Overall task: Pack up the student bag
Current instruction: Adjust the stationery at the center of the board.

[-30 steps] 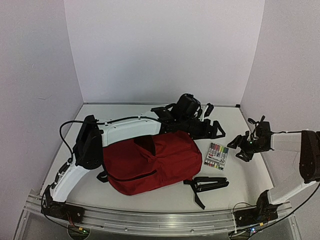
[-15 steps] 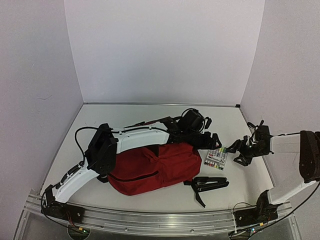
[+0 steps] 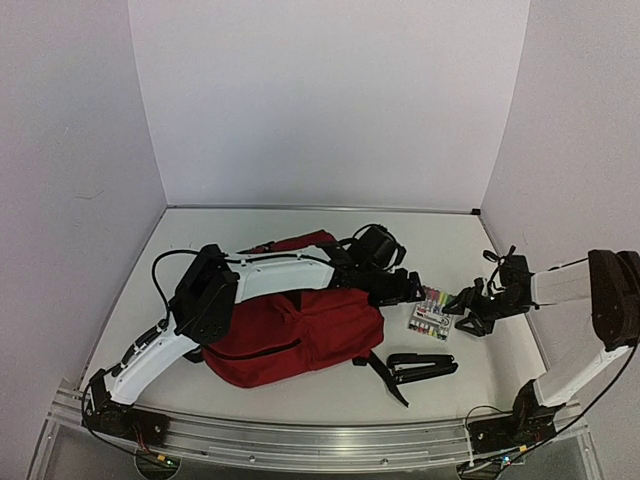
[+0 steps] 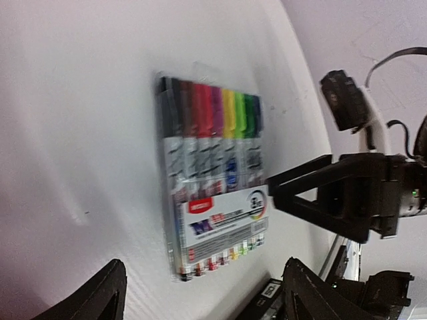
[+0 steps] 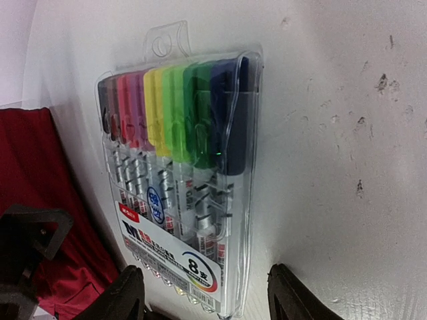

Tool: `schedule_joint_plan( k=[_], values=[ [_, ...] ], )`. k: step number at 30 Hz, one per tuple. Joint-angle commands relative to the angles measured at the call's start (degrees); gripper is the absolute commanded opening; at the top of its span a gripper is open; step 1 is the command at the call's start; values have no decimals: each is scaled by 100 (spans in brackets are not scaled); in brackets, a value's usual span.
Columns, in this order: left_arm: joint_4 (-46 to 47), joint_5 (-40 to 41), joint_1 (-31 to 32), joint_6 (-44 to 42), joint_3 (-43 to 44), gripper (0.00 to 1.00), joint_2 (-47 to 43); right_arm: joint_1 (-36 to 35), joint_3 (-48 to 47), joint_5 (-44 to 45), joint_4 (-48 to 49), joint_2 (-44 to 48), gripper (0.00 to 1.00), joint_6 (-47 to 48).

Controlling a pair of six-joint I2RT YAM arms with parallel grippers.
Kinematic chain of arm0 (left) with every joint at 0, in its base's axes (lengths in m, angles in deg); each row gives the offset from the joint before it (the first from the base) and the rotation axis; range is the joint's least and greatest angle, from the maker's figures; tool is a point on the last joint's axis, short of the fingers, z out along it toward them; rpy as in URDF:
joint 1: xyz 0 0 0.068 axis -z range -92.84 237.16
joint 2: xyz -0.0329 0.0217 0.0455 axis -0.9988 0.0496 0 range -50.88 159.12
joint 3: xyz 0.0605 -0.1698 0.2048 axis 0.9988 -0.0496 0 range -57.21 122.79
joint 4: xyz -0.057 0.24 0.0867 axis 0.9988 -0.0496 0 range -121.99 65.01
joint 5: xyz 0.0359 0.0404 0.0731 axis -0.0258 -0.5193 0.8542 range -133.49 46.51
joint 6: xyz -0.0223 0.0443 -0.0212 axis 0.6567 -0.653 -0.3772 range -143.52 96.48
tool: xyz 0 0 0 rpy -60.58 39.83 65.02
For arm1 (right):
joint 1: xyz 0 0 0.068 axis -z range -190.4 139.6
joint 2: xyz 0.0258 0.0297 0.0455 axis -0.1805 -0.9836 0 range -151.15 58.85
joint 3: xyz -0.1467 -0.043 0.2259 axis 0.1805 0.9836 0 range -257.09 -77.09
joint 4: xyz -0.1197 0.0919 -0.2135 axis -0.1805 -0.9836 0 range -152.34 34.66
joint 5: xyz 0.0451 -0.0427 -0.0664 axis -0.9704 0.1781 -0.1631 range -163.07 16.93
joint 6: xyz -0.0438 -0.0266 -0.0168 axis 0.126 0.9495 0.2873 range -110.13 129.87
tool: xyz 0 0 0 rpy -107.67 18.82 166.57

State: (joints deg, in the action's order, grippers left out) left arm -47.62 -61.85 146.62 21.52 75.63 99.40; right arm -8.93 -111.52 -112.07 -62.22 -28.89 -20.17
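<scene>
Presently: student bag [image 3: 300, 335] on table [image 3: 250, 235], nine o'clock of marker pack [image 3: 432, 314]. Left claw [image 3: 408, 290] and right claw [image 3: 463, 307] both spread, empty, flanking the pack. Step: pickup, likely. Next: close on pack.

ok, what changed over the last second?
Both arms closed in on the marker pack. The right gripper slid left to its edge. The left gripper came down toward it beside the student bag, whose fabric now shows behind that arm. Both are open and nothing is grasped. The marker pack stayed put, but the black strap shifted a little.
</scene>
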Motion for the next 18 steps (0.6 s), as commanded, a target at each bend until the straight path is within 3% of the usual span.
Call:
schedule_joint_plan(
  k=[1, 8, 18],
  values=[
    [-606, -404, -276, 66, -306, 79, 469, -189, -207, -120, 198, -375, 56, -43],
    [104, -866, -322, 266, -628, 74, 503, -667, -500, -131, 414, -829, 52, -86],
    [1188, -1468, -357, 526, -1230, 52, 273, -969, -781, -204, 631, -1373, 50, -81]
  ],
)
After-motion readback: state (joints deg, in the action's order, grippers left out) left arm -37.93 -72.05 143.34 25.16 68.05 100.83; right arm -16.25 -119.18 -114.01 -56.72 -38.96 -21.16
